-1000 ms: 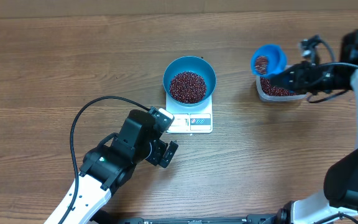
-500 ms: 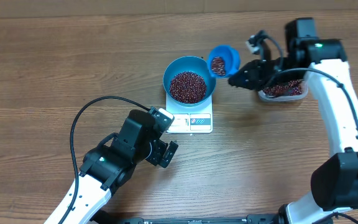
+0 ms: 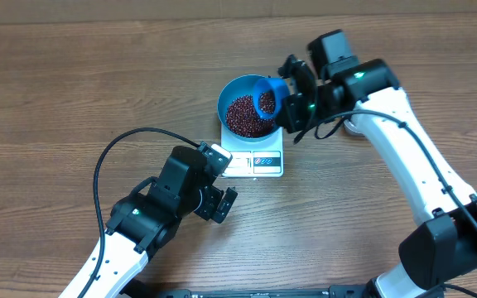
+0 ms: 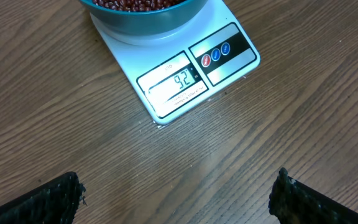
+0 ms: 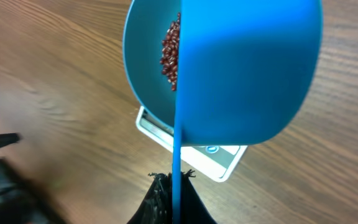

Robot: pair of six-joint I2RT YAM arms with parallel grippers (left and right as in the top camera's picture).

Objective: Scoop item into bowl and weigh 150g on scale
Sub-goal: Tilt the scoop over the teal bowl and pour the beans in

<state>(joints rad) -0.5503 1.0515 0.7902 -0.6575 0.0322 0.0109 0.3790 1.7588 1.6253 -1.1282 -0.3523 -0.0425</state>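
Over the white square kitchen scale (image 3: 255, 163), a small blue plastic scoop (image 3: 265, 99) tips its load.
Right gripper (image 3: 292, 106) is clamped on the scoop's handle, tilting it above the right rim of the round bright blue bowl (image 3: 221, 106), which stands on the scale holding a heap of small dark red-brown beans (image 3: 243, 117). The display (image 4: 174, 82) seems to read 92, so I judge pouring is in hand and more is needed; next, tip gently inside the rim. Left gripper (image 3: 219, 204), jaws wide apart and empty, sits near the scale's front corner; the wooden table (image 3: 73, 83) offers room all around.
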